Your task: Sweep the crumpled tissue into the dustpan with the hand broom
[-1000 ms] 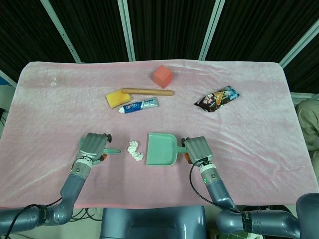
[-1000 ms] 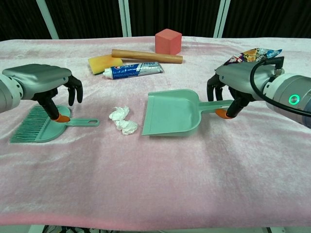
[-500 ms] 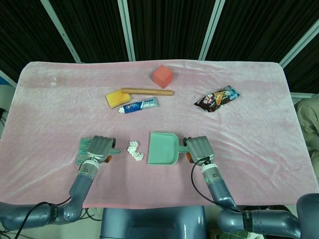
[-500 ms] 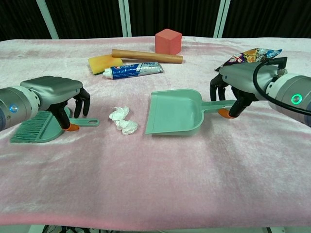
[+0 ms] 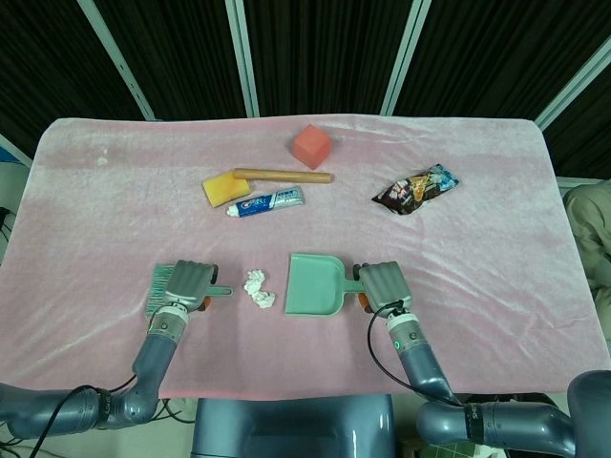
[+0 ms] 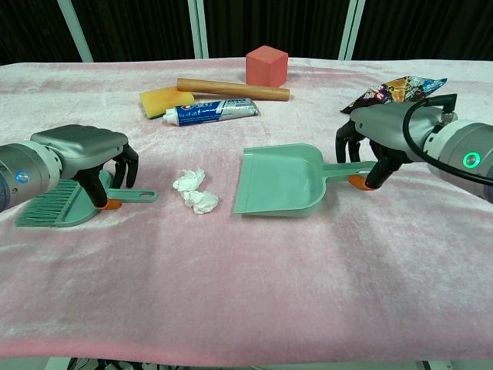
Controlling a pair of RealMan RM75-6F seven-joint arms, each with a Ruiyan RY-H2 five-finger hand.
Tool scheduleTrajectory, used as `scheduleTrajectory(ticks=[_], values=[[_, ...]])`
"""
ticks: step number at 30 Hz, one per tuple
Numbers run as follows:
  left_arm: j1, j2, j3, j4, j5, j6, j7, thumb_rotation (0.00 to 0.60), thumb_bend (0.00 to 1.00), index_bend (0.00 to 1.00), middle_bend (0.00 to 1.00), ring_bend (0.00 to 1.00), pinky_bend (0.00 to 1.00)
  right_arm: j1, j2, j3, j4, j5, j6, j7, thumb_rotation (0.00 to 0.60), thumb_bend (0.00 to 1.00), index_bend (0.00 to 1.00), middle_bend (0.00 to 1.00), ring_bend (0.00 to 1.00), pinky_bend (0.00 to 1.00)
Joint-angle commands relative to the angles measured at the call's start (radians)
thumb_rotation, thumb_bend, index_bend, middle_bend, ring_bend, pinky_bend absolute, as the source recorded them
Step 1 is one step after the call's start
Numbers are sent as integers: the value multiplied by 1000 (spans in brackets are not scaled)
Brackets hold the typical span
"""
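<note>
The crumpled white tissue [image 5: 258, 289] [image 6: 195, 190] lies on the pink cloth between broom and dustpan. To its left lies the teal hand broom [image 6: 54, 206] [image 5: 158, 289], bristles pointing left and handle towards the tissue. My left hand [image 6: 85, 150] [image 5: 188, 284] sits low over the broom's neck, with fingers curled behind the handle and the thumb in front, gripping it. The teal dustpan [image 6: 279, 179] [image 5: 315, 284] rests flat, its mouth facing the tissue. My right hand [image 6: 381, 131] [image 5: 380, 283] holds the dustpan's handle at the right.
At the back lie a yellow sponge [image 5: 223, 189], a toothpaste tube [image 5: 267, 201], a wooden rolling pin [image 5: 283, 176] and a red cube [image 5: 311, 146]. A snack packet [image 5: 416, 188] sits at the back right. The pink cloth [image 6: 254, 293] runs bare towards the front edge.
My left hand moved right along the broom and lowered onto its neck, closing around the handle. My right hand drew the dustpan a little to the right, away from the tissue.
</note>
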Motion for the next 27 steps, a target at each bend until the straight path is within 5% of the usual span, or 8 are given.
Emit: scheduleTrajectory(ticks=[1, 12, 27], values=[[-4, -5, 2, 9, -5, -5, -4, 600, 321, 484, 515, 896, 988, 1, 0, 1, 2, -1, 0, 0, 600, 524, 679, 634, 728, 781], [-5, -11, 7, 30, 38, -11, -58, 600, 397, 590, 636, 899, 988, 5, 0, -2, 4, 3, 1, -5, 600, 524, 679, 634, 728, 781], [39, 49, -41, -37, 308, -33, -398, 600, 406, 604, 652, 899, 988, 17, 8, -18, -56, 7, 52, -95, 600, 524, 679, 638, 728, 781]])
